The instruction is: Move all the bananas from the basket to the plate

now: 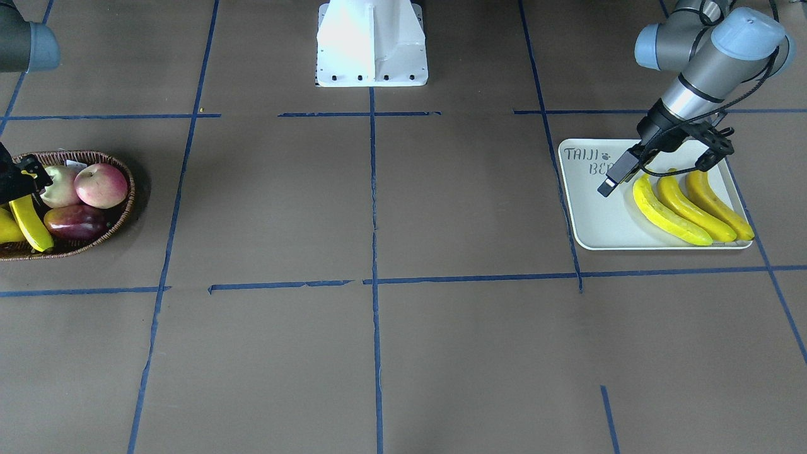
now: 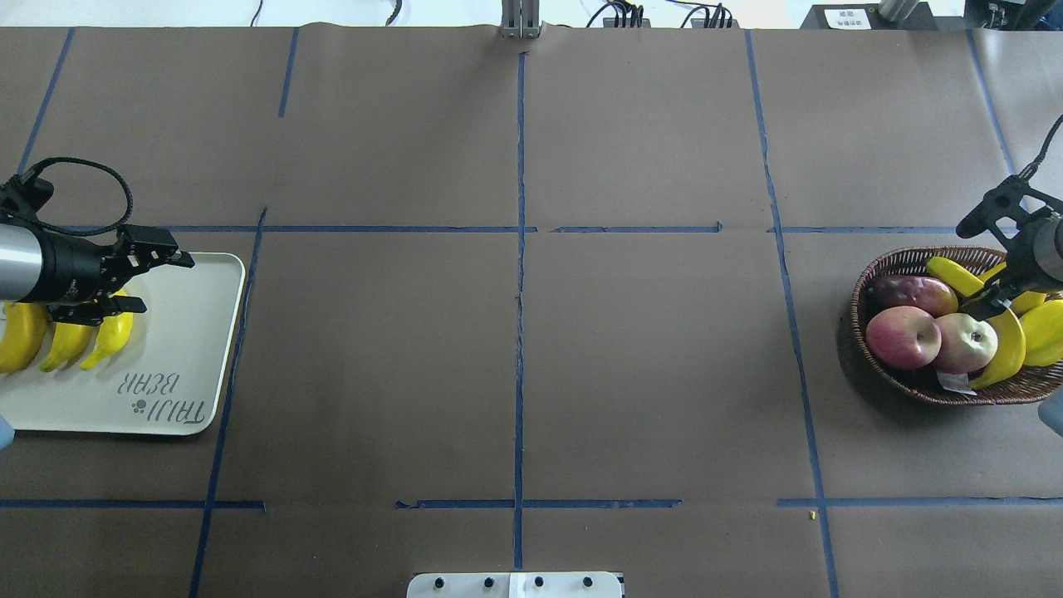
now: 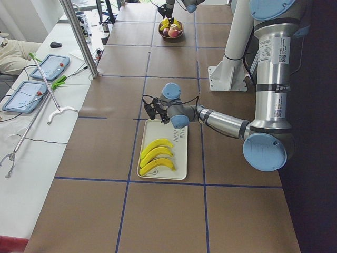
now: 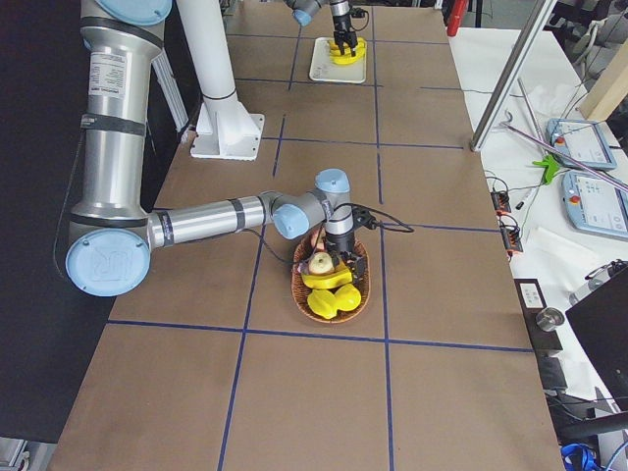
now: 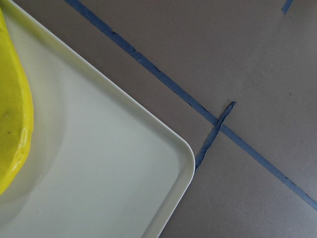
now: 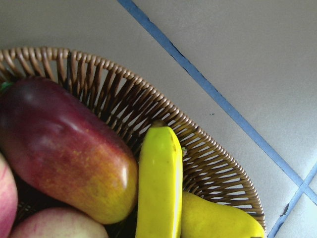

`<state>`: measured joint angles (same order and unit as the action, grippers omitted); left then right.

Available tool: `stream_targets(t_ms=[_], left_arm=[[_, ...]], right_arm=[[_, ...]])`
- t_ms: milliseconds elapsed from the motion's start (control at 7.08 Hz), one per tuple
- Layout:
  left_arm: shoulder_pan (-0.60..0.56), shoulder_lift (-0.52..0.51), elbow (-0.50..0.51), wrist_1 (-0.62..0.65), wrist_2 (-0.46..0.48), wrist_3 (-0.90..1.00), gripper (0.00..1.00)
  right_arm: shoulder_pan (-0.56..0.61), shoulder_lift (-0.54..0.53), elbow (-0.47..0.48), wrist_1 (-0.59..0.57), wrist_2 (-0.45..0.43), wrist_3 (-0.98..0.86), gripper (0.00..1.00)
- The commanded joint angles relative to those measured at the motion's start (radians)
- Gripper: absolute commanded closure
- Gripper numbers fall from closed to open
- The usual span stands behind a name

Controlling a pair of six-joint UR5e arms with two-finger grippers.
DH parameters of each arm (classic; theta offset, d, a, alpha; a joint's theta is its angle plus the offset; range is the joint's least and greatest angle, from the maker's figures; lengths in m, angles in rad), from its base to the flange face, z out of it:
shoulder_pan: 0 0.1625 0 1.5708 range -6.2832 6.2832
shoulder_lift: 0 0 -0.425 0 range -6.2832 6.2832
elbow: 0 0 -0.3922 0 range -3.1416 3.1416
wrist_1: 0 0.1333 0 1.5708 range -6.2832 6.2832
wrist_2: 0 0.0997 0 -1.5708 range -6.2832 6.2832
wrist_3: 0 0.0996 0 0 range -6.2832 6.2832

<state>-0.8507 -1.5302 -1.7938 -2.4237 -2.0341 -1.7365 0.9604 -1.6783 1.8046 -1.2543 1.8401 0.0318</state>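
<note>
in the overhead view, the last transfer is judged to be in hand. one banana is lying in the basket at the right edge of the frame, and three bananas are already lying side by side on the plate at the left edge. the right gripper is being held at the banana's upper end, with one dark finger shown against it. whether the jaws are being closed on it cannot be told. the left gripper is being held spread open and empty just above the three bananas.

in the front-facing view, the banana is being shown at the left edge, slanting from under the right gripper down to the basket's lower rim, beside two apples and a mango. it is judged that the narrow end is best being gripped firmly and lifted straight up, so that the apples are not being dragged and the yellow fruit is not being taken by mistake.

in the right wrist view, the banana is being shown running up the lower middle of the frame, between the mango and the yellow fruit, so the aim is judged to be centred. no fingers are being shown.

in the left wrist view, only a plate corner and one banana's edge are being shown. bare plate is being left beside them for the fourth.
</note>
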Motion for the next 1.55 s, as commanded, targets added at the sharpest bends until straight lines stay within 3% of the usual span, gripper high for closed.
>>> stream_targets(t_ms=[0, 1272, 1413], left_arm=[[0.001, -0.004, -0.001, 0.000, 0.000, 0.000, 0.01], [0.001, -0.008, -0.004, 0.000, 0.000, 0.000, 0.01], [0.001, -0.008, -0.004, 0.000, 0.000, 0.000, 0.01]], right_arm=[[0.000, 0.005, -0.010, 0.001, -0.036, 0.005, 0.08], [-0.057, -0.009, -0.011, -0.002, -0.056, 0.102, 0.13], [-0.063, -0.015, -0.013, -0.002, -0.059, 0.100, 0.18]])
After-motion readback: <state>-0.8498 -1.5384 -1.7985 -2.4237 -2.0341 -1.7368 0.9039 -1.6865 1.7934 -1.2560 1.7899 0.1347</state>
